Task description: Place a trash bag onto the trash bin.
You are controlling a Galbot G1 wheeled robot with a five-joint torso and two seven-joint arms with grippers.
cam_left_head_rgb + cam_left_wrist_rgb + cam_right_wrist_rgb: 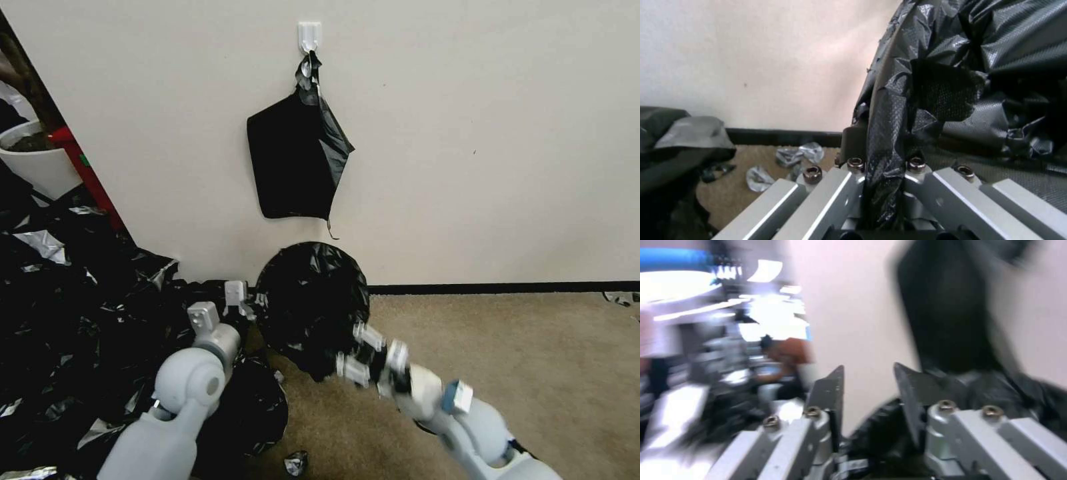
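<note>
Left fingers (853, 146) clamped narrowly on a fold of the trash bag (951, 83), film pinched between them and running down into the left gripper (245, 301) body. Seen from the head, at the bag's left edge, low by the wall (467, 133).

Right fingers (907, 396) parted, a clear gap between the two dark pads, nothing between them; black film just behind and below, contact not clear. Right gripper (355, 352) at the bag's lower right edge, just beside the film.

Trash bag lining the round open mouth of the bin, wrinkled black film over the rim, against the baseboard (500, 288), between the two grippers. Hollow inside; the bin itself hidden by the film.

Directly above, a flat matte-black pack (293, 160) hanging from a white wall hook (309, 35), pinched at the top, lower edge close above the bag's rim but apart from it.

To the left, a broad heap of black plastic shreds (67, 313) with silvery patches, reaching under the left arm. Beyond it, a wider white tub (37, 163) beside a red post (87, 167). One small crumpled scrap (296, 463) on the carpet near the bottom edge of the head view.
</note>
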